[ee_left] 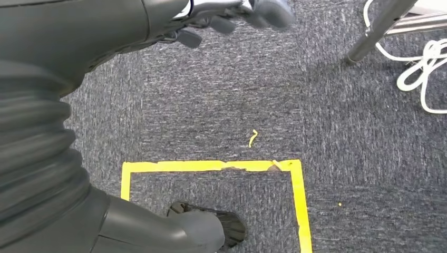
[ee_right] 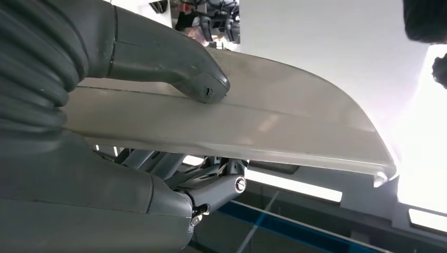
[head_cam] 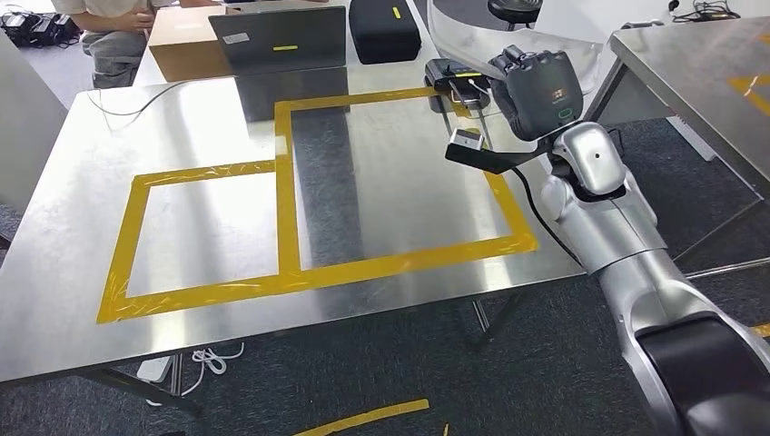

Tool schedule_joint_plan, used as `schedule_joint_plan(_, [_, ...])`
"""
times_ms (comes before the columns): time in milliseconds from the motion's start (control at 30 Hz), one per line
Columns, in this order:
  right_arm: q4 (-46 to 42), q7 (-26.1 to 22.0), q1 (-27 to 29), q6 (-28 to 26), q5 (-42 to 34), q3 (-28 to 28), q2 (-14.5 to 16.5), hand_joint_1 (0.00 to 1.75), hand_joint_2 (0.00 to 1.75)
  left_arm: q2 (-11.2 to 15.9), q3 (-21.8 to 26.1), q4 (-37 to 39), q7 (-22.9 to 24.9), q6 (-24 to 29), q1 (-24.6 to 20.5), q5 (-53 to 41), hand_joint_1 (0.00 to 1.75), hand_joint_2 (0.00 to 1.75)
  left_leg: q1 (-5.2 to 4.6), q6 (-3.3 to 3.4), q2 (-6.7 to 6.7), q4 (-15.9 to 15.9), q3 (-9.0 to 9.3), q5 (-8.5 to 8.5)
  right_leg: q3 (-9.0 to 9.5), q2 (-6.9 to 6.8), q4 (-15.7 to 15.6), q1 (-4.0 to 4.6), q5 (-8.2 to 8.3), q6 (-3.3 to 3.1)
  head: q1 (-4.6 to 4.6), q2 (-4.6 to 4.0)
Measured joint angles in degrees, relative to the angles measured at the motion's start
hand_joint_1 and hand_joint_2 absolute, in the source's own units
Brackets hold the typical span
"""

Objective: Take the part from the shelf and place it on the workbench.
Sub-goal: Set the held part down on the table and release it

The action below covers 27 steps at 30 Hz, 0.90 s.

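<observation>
From the head view, the right hand [head_cam: 538, 91] is up over the far right corner of the shiny metal worktop [head_cam: 218, 227]. It holds the part [head_cam: 518, 41], a pale curved sheet that sticks up and back from the hand, above the worktop and not lying on it. Yellow tape [head_cam: 289, 195] makes two boxes on the worktop. A small black charger [head_cam: 454, 77] lies near the hand, a dark laptop [head_cam: 286, 41] and a brown box [head_cam: 186, 41] stand at the far edge, and a person [head_cam: 109, 36] sits behind.

From the left wrist view, the left hand [ee_left: 221, 18] hangs over grey carpet [ee_left: 211, 105]. Its fingers are a bit curled and apart, with nothing in them. Yellow floor tape [ee_left: 211, 166] makes a box, and a white cable [ee_left: 427, 68] lies by a table leg [ee_left: 377, 31].

From the right wrist view, the thumb [ee_right: 200, 84] presses on the pale curved part, and the darker fingers [ee_right: 221, 184] are under it.
</observation>
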Motion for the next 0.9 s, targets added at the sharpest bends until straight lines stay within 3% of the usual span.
schedule_joint_plan(33, [0.96, 0.09, -0.55, 0.01, 0.01, 0.26, 0.82, 1.75, 1.75, -0.19, 0.00, 0.00, 0.07, -0.01, -0.11, -0.14, 0.00, 1.75, 0.00, 0.25, -0.16, 0.00, 0.03, -0.04, 0.03, -0.08, 0.02, -0.05, -0.04, -0.27, 0.09, 0.00])
schedule_joint_plan(133, [3.85, 0.43, -2.59, 0.32, -0.02, 0.79, 3.29, 1.75, 1.75, -0.69, 0.00, 0.01, 0.20, -0.01, -0.46, -0.50, 0.00, 1.75, -0.01, 0.42, -0.55, 0.01, 0.04, -0.03, 0.14, -0.17, -0.08, 0.01, 0.08, -1.92, 0.33, 0.00])
schedule_joint_plan(267, [6.46, 0.84, -4.01, 0.69, -0.27, 1.51, 6.03, 1.75, 1.75, -1.17, 0.00, 0.01, 0.33, -0.01, -0.59, -0.90, 0.00, 1.75, -0.07, 0.59, -0.75, 0.02, 0.09, -0.10, 0.48, -0.23, -0.78, 0.08, 0.19, -2.35, 0.36, 0.00])
schedule_joint_plan(367, [7.92, 0.90, -4.39, 0.73, -0.33, 1.75, 7.46, 1.75, 1.75, -1.29, 0.00, 0.01, 0.44, 0.02, -0.68, -0.99, 0.00, 1.75, -0.18, 0.69, -0.77, 0.03, 0.10, -0.09, 0.54, -0.29, -0.93, 0.05, 0.20, -1.95, 0.35, 0.00])
schedule_joint_plan(467, [9.37, 0.96, -4.57, 0.93, -0.55, 1.92, 8.58, 1.75, 1.75, -1.40, 0.00, 0.01, 0.74, 0.40, -0.81, -1.16, 0.00, 1.75, -0.25, 0.76, -0.70, 0.05, 0.12, -0.04, 0.55, -0.30, -1.06, -0.08, 0.25, -0.20, 0.33, 0.00])
schedule_joint_plan(533, [10.31, 1.04, -4.57, 1.04, -0.75, 2.09, 9.12, 1.75, 1.75, -1.53, 0.00, 0.01, 0.69, 0.71, -0.94, -1.38, 0.00, 1.75, -0.25, 0.77, -0.67, 0.05, 0.15, 0.01, 0.56, -0.30, -1.08, -0.13, 0.27, 0.58, 0.33, 0.00])
schedule_joint_plan(900, [14.59, 3.21, -2.72, 1.35, -0.83, 3.46, 10.48, 1.75, 1.75, -2.55, -0.21, 0.01, -1.40, 1.37, -1.52, -3.01, 0.00, 1.75, -0.15, 0.41, -0.64, -0.26, 0.52, 0.28, 0.58, -0.28, -0.86, -0.02, 0.28, 0.64, 0.33, 0.00])
